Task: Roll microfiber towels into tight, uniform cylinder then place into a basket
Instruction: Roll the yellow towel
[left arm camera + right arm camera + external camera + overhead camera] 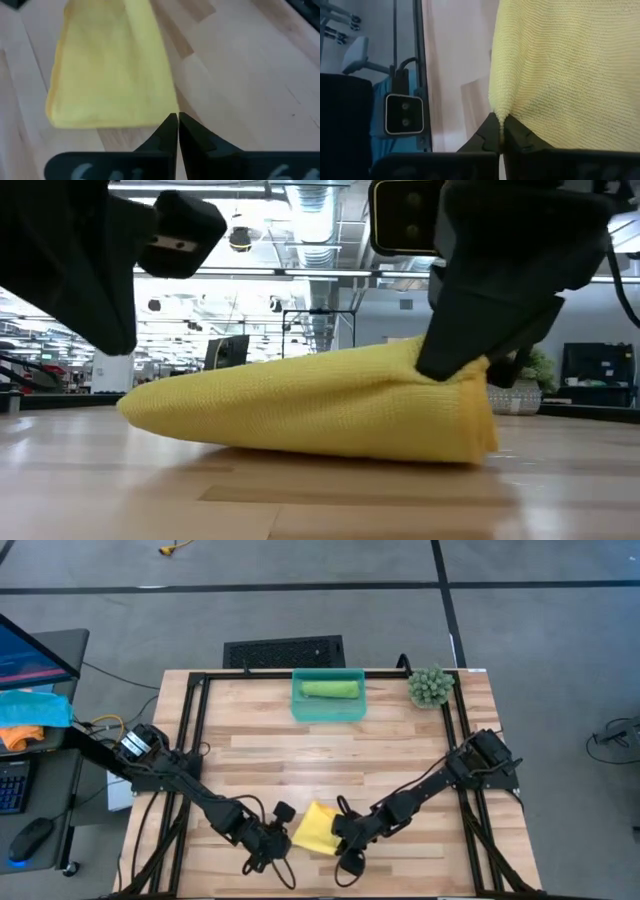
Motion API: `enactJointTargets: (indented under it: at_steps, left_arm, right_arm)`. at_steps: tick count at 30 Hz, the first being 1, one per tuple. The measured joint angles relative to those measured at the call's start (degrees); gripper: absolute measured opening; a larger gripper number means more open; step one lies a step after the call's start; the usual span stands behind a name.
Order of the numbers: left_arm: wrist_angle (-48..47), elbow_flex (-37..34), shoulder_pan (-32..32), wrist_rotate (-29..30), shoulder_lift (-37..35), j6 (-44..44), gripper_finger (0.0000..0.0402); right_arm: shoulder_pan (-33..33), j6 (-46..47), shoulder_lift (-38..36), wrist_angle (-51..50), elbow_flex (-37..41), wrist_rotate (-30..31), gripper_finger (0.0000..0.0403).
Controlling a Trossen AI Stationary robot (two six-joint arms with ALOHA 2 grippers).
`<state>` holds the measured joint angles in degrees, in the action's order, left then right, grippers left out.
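The yellow towel (pixel 320 405), loosely folded well in front of the basket (pixel 327 710) holding the green roll (pixel 331 689), is pinched at one edge by the right gripper (pixel 500 125), the left gripper (pixel 177 122) shut empty just beside it: rolling looks barely begun, and needs tightening next.

Yellow towel (pixel 316 828) — teal basket (pixel 328 710), green towel (pixel 330 689)

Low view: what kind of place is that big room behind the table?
Probably a large workshop or lab hall: silver ceiling ducts, rows of ceiling lights, and a black computer monitor behind the pale wooden table.
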<state>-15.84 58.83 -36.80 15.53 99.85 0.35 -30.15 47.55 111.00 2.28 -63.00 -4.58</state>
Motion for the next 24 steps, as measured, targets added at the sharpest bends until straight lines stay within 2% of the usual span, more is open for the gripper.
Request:
enactJointTargets:
  at_steps: [5, 12, 15, 24]
  left_arm:
    - [0.05, 0.02, 0.0, 0.23, 0.0, -0.69, 0.0041]
    - [-0.08, 0.02, 0.0, 0.2, 0.0, -0.93, 0.0137]
    - [-0.26, 0.03, 0.0, 0.15, 0.56, -2.52, 0.0166]
    - [3.08, -2.14, -0.09, -2.87, 2.79, -0.14, 0.0178]
  right_arm:
    - [0.76, 0.62, 0.0, 0.04, 0.0, 0.03, 0.0011]
    - [1.44, 2.12, 0.0, 1.93, 0.0, 0.22, 0.0015]
    - [1.42, 2.58, 0.0, 2.96, -0.02, 0.31, 0.0016]
    - [1.81, 3.6, -0.04, 3.78, -0.04, 0.63, 0.0014]
